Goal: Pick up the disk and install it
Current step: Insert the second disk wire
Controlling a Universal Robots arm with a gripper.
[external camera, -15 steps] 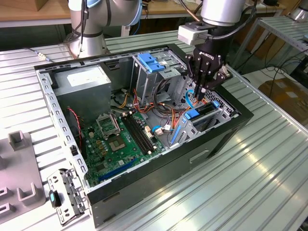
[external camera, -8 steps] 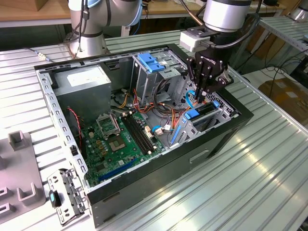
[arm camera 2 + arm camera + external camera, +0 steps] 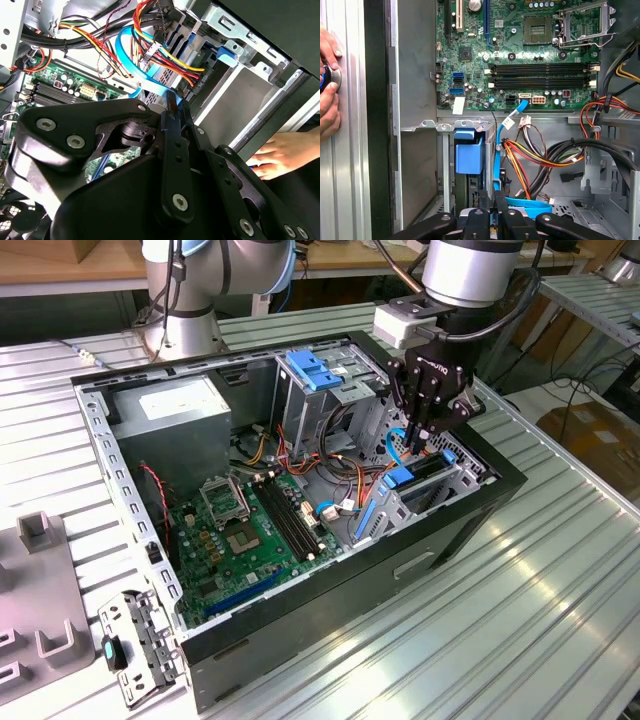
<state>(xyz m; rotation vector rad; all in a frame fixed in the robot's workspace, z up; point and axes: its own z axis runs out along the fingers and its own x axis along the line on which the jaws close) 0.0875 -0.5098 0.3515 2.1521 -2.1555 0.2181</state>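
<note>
- Found the black steel computer case (image 3: 330,585) lying open on the ribbed aluminium bench (image 3: 520,620).
- Saw the disk (image 3: 428,470), a dark slab with blue plastic rails, on edge in the grey metal cage (image 3: 440,502) at the case's corner, long axis seemingly along the case wall.
- Noted the end effector (image 3: 424,435) just above it, pointing down; it was nearly closed, but I could not tell what it held.

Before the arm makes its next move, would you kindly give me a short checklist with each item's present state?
1. Gripper inside the computer case, over the drive cage: ok.
2. Disk in the cage: ok; fully seated: cannot tell.
3. Grip on the disk: none.
4. Cables clear of the gripper: not ok; the blue cable and coloured wires run close by.
5. Person clear: not ok; a hand rests beside the case.
</note>
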